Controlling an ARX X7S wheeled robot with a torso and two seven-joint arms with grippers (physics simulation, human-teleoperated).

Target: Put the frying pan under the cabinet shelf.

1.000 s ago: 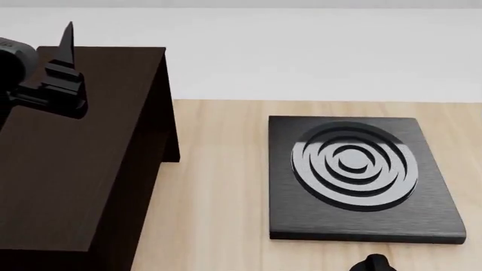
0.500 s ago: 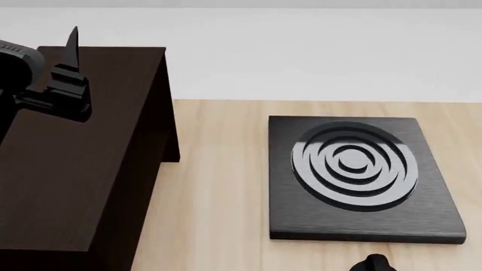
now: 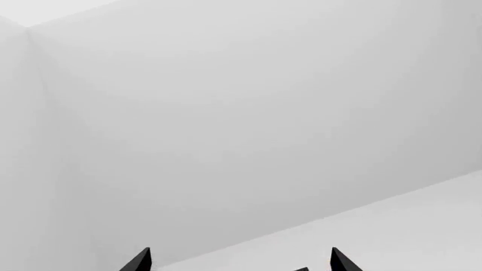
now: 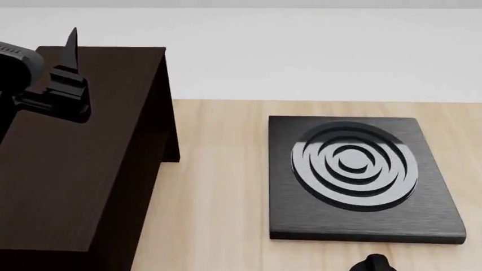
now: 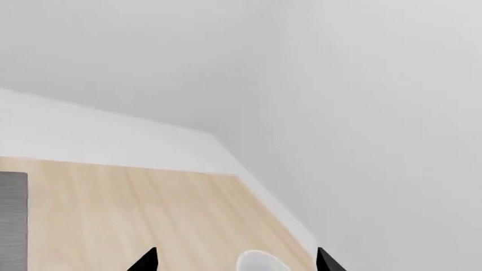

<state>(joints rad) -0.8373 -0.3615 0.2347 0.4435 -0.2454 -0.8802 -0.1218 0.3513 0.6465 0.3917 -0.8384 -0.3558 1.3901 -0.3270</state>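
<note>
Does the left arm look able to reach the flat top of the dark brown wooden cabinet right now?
Probably yes: the left gripper hangs over the dark brown wooden cabinet, nothing in between.

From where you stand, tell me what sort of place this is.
Probably a bare simulated kitchen counter: a light wooden tabletop carries a square black burner plate with concentric rings and a dark brown cabinet shelf, with plain white walls behind.
</note>
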